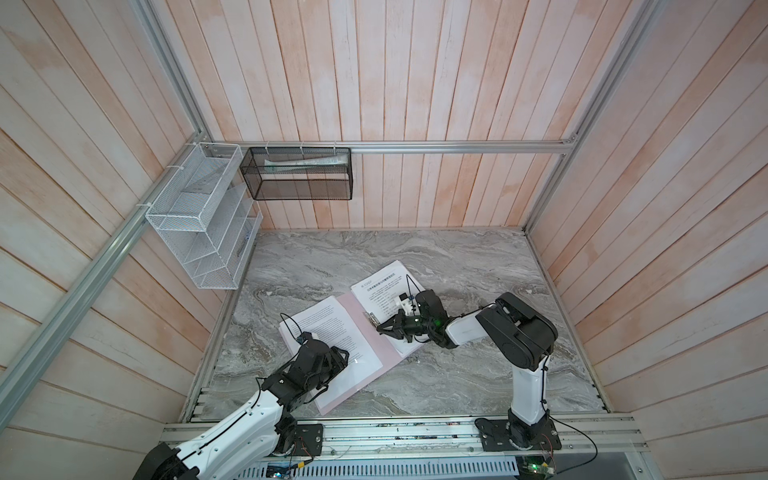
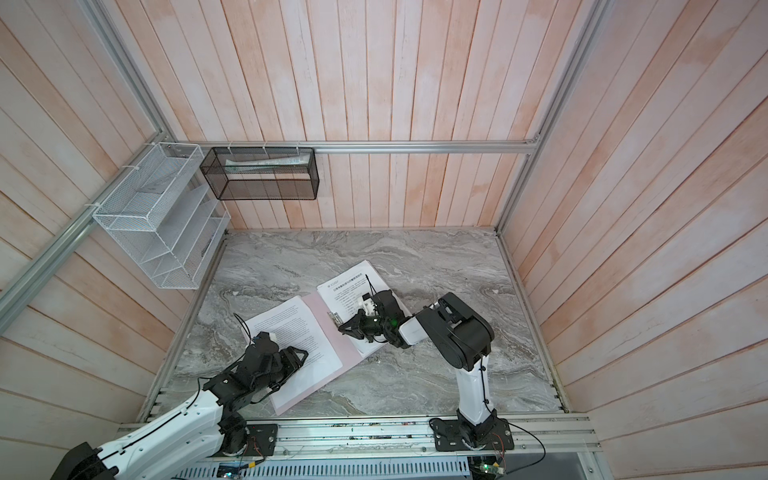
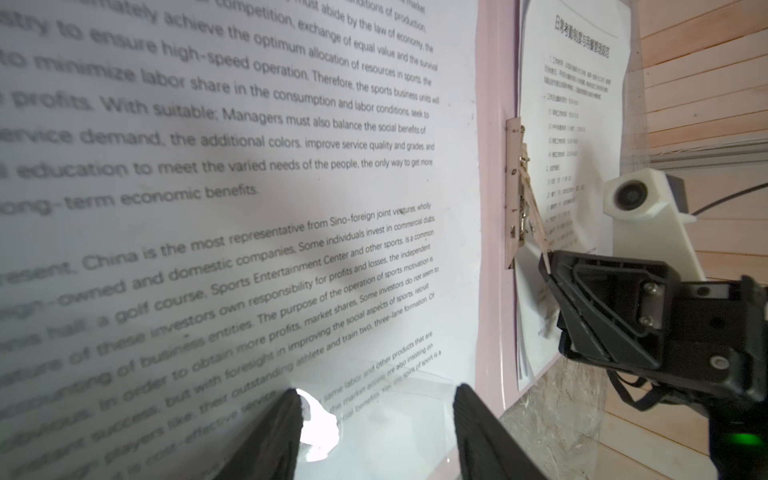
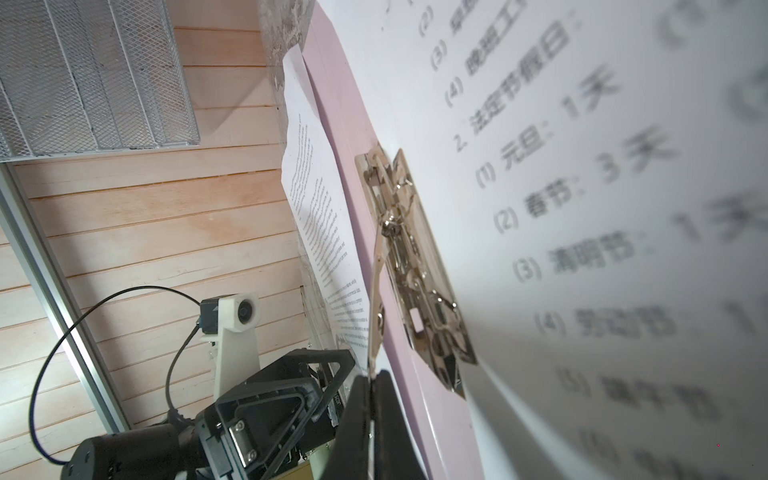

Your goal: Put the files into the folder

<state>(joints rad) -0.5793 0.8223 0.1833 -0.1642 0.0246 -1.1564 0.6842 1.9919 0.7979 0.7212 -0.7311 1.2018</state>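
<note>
**Files half in the folder, clip lever being pinched**

Files (image 1: 328, 328) are lying on both open covers of the pink folder (image 1: 376, 345), which is sitting flat on the marble table (image 1: 457, 270). Right gripper (image 4: 372, 378) is clamping shut on the lifted lever (image 4: 377, 291) of the metal clip (image 4: 415, 266); left gripper (image 3: 376, 432) is hanging open over the English page (image 3: 249, 166). I'm guessing clipping and closing are what's left. Readable: "Sino-foreign joint ventures", "golf course"; the other sheet (image 1: 382, 286) is listing 元旦, 春节, 清明节.
</note>
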